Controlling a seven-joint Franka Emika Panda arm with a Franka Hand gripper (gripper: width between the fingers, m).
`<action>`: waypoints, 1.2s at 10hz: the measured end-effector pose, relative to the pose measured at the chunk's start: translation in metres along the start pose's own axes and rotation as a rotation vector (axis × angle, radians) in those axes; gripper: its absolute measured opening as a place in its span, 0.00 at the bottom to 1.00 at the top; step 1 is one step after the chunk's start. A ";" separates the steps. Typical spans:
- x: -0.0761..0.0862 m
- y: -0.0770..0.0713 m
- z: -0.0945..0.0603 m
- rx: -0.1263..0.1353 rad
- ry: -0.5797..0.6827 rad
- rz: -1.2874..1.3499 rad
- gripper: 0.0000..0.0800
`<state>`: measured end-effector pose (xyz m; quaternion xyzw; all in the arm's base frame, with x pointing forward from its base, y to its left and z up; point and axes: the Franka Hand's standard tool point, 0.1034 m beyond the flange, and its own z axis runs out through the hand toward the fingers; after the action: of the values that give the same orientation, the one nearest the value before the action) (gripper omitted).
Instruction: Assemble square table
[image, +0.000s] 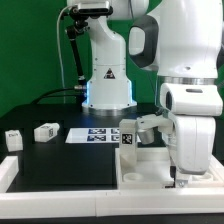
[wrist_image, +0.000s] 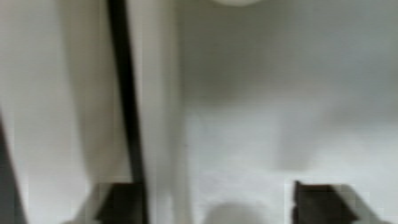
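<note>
Franka arm is bent down over the exterior view's right half, and its two-finger gripper is low over the large flat white plastic square panel. The panel lies flat on the black table top, front right in the exterior view. Wrist view is blurred: both dark fingertips are visible and set well apart, with pale white surface filling the gap, so jaws are spread and not clamped on anything. Can't tell if either fingertip touches the panel. One dark straight line crosses the wrist view; too soft to say what it is. Two short white tagged legs lie loose on the table at the exterior view's left, one near the flat white marker board, the other further left. Another tagged white piece stands at the panel's far corner, just beside the marker board; contact unclear. Plain white bar is at front left.
</note>
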<state>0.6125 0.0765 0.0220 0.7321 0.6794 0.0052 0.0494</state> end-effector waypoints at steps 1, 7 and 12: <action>0.000 -0.004 -0.001 0.009 -0.002 -0.001 0.73; 0.000 -0.006 -0.001 0.016 -0.004 -0.002 0.81; -0.042 0.007 -0.071 0.050 -0.055 0.036 0.81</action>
<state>0.6107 0.0391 0.0952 0.7451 0.6644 -0.0307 0.0497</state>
